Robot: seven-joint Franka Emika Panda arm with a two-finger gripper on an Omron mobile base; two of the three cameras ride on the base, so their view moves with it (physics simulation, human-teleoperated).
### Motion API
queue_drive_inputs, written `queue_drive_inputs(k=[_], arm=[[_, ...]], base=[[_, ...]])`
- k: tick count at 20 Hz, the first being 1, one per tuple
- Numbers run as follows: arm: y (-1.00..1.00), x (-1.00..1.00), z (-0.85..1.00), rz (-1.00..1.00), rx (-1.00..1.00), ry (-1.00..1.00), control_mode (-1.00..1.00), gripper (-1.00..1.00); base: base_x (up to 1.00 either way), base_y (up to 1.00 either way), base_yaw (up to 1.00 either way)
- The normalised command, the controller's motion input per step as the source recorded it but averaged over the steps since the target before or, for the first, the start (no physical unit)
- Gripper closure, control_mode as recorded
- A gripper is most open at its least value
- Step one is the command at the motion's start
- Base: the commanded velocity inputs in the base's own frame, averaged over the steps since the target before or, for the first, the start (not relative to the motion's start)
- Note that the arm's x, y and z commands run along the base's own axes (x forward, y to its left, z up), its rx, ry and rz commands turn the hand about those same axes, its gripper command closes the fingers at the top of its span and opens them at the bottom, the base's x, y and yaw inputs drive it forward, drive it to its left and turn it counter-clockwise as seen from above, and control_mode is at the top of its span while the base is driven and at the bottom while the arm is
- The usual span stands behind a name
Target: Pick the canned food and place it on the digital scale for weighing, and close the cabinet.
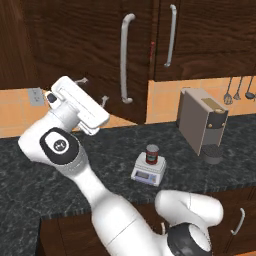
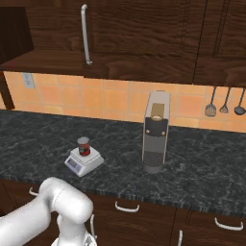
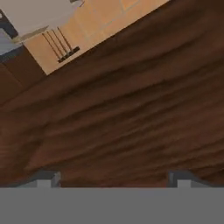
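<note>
The canned food (image 1: 152, 154) (image 2: 84, 146), a short red-labelled tin, stands upright on the digital scale (image 1: 148, 171) (image 2: 82, 162) in the middle of the dark counter. Above it, the cabinet's (image 1: 90, 50) (image 2: 134, 43) left door stands swung outward, its long silver handle (image 1: 125, 60) facing me. My gripper (image 1: 94, 91) is raised at the left, close against that door's lower part, far from the tin. In the hand view the gripper (image 3: 113, 179) is open with nothing between its tips, and dark wood grain of the cabinet (image 3: 131, 109) lies right in front of it.
A grey boxy coffee machine (image 1: 202, 125) (image 2: 156, 129) stands right of the scale. Kitchen utensils (image 1: 237, 90) (image 2: 223, 106) hang on the orange tiled wall at the right. A wall outlet (image 1: 35, 96) sits left of my hand. Drawers with curved handles (image 2: 127, 207) lie below the counter.
</note>
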Motion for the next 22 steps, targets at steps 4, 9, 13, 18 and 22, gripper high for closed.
queue_drive_inputs(k=[4,9,13,18,22], arm=[[-1.00,0.34,0.09,0.00,0.05,0.56,-1.00,-1.00],[-0.93,0.12,-0.06,0.00,0.00,0.49,-1.00,-1.00],[-1.00,0.36,-0.46,0.00,0.00,0.52,-1.00,-1.00],[-1.00,0.34,-0.48,0.07,0.03,0.22,-1.00,-1.00],[-1.00,0.75,-0.45,0.15,0.13,-0.10,-1.00,-1.00]], base=[[0.00,0.00,0.00],[0.00,0.00,0.00],[0.00,0.00,0.00],[0.00,0.00,0.00],[0.00,0.00,0.00]])
